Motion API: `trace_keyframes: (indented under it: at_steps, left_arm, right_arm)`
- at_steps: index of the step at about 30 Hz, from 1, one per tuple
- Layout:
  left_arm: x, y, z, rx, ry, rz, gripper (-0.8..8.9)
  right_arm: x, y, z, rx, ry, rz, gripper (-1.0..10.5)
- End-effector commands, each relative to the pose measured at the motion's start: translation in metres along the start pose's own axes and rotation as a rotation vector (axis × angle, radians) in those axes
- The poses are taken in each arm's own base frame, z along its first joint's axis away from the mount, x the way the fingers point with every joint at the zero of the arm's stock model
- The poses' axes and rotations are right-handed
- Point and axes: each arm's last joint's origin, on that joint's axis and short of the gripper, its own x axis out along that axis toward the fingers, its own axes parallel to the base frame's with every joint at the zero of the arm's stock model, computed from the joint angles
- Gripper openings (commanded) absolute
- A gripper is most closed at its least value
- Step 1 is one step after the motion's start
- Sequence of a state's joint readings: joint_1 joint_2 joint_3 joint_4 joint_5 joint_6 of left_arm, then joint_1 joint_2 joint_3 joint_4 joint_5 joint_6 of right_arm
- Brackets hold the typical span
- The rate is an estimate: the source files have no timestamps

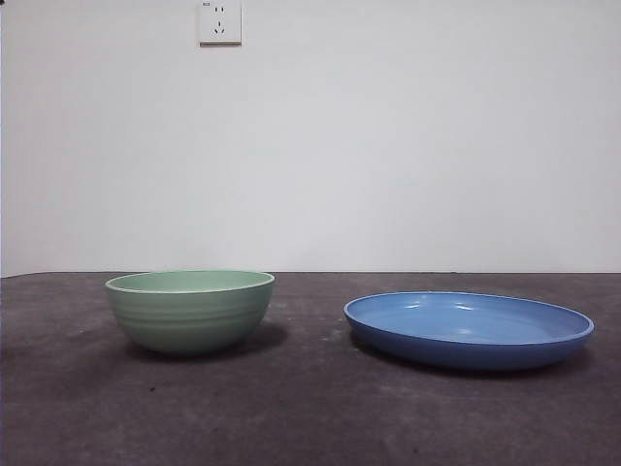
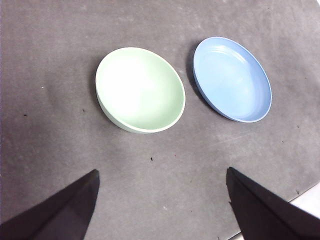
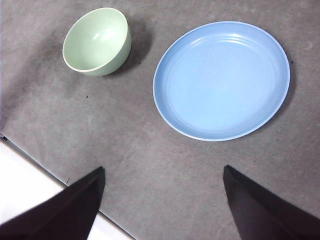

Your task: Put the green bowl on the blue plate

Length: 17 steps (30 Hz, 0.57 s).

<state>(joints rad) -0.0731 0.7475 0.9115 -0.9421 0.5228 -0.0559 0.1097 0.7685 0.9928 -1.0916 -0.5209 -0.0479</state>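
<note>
Left gripper [image 2: 162,205]: jaws spread wide, holding nothing, above the tabletop [image 2: 50,140]. Right gripper [image 3: 162,202]: jaws likewise spread and empty. The green bowl [image 1: 189,309] stands upright on the tabletop, beside the blue plate [image 1: 469,328], the two apart and not touching.

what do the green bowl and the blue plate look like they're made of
The green bowl looks like glazed ceramic, possibly melamine: glossy mint surface, faint horizontal ridges, a paler rim. The blue plate seems the same sort of glazed ware: smooth, with bright highlights on its shallow inside. The pictures cannot settle ceramic versus plastic.
</note>
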Motion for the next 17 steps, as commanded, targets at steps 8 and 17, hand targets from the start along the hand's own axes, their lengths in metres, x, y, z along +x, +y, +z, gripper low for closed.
trace_keyframes:
  at_steps: [8, 17]
  left_arm:
    - [0.01, -0.006, 0.037, 0.022, -0.026, -0.025, 4.11]
    - [0.049, -0.01, 0.087, 0.057, 0.064, 0.054, 4.1]
  right_arm:
    - [-0.003, 0.002, 0.005, -0.003, -0.017, 0.003, 3.8]
    - [-0.003, 0.002, 0.005, -0.003, -0.017, 0.003, 3.8]
